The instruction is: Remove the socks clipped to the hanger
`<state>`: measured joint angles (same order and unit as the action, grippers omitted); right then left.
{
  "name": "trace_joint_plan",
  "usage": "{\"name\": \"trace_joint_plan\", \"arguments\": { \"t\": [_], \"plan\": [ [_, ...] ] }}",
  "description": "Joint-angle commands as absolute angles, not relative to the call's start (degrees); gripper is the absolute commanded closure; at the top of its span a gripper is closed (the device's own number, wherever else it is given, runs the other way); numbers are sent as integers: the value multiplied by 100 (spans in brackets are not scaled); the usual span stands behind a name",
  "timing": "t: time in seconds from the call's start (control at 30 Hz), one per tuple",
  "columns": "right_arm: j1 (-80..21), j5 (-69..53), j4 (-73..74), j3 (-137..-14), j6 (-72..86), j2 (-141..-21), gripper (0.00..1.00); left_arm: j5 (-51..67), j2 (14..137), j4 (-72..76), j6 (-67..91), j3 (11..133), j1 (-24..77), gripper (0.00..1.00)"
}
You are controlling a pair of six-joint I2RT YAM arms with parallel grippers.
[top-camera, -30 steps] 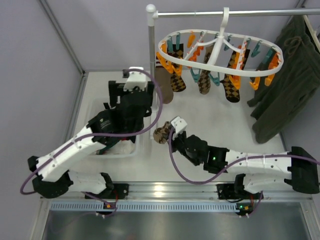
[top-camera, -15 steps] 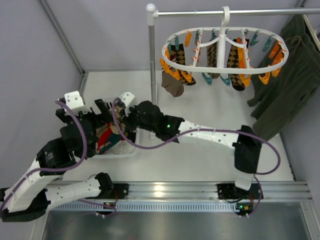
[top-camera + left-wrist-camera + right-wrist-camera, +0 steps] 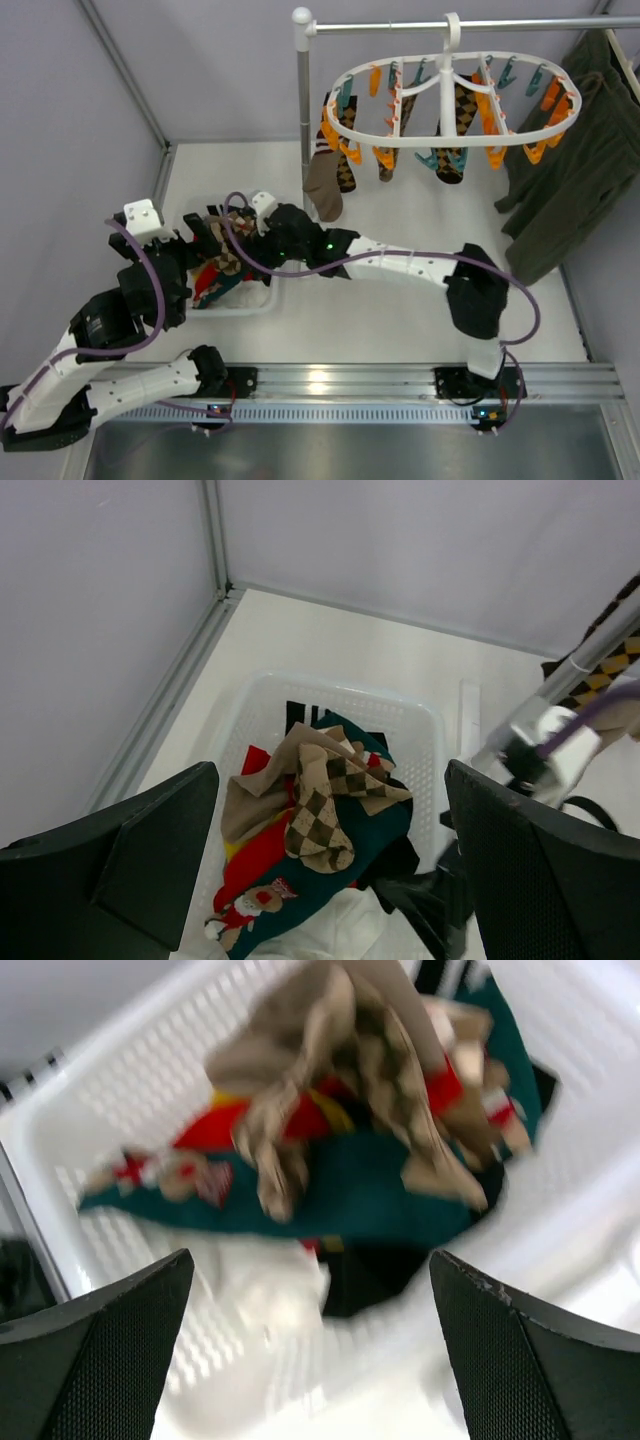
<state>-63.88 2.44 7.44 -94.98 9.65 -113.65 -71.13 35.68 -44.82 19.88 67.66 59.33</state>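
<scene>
The white hanger (image 3: 450,45) hangs from the rail at the back, with brown argyle socks (image 3: 345,165) still clipped under its orange and teal pegs. More argyle socks (image 3: 325,805) lie loose on the heap in the white basket (image 3: 262,300). My right gripper (image 3: 255,222) reaches across over that basket. In its wrist view the right gripper (image 3: 315,1360) is open and holds nothing, above a blurred tan sock (image 3: 290,1130). At the basket's left side my left gripper (image 3: 190,240) hovers, and the left wrist view shows this gripper (image 3: 330,870) open and empty too.
A grey pole rack (image 3: 303,120) stands just to the right of the basket, with a plain brown sock (image 3: 322,185) dangling beside it. A big dark green garment (image 3: 570,170) hangs at the right. Red, teal and black socks (image 3: 350,880) fill the basket. Walls close in on the left.
My right arm swung from the middle of the table to over the basket, carrying an argyle sock, then opened, and the sock now lies in the basket. The left arm pulled back left. The hanger swung.
</scene>
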Motion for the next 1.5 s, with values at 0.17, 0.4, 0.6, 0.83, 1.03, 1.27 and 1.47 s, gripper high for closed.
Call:
{"name": "trace_joint_plan", "arguments": {
  "t": [0.17, 0.4, 0.6, 0.83, 1.03, 1.27, 1.47],
  "plan": [
    [-6249, 790, -194, -6796, 1195, -8018, 0, -5803, 3902, -4395, 2355, 6847, 5924, 2],
    [-6205, 1519, 313, -5222, 1318, -5988, 1, -3544, 4585, -2379, 1988, 5996, 5924, 1],
    [-6196, 2012, 1175, -4597, 1406, -4134, 0, -2480, 5657, -196, 1319, 5274, 5837, 2],
    [-6188, 1565, 1871, -4500, 1371, -2893, 1, -1336, 6853, 1728, 1389, 4756, 4694, 2],
    [-6188, 1091, 1872, -4342, 1213, -2215, 1, -739, 7714, 2820, 817, 4579, 4456, 2],
    [-6188, 581, 1784, -4403, 1116, -2223, 1, -500, 8639, 3541, 826, 5044, 4096, 2],
    [-6188, 431, 1679, -4368, 1108, -2303, 1, -501, 8947, 3832, 800, 5194, 3973, 19]
  ]
}}
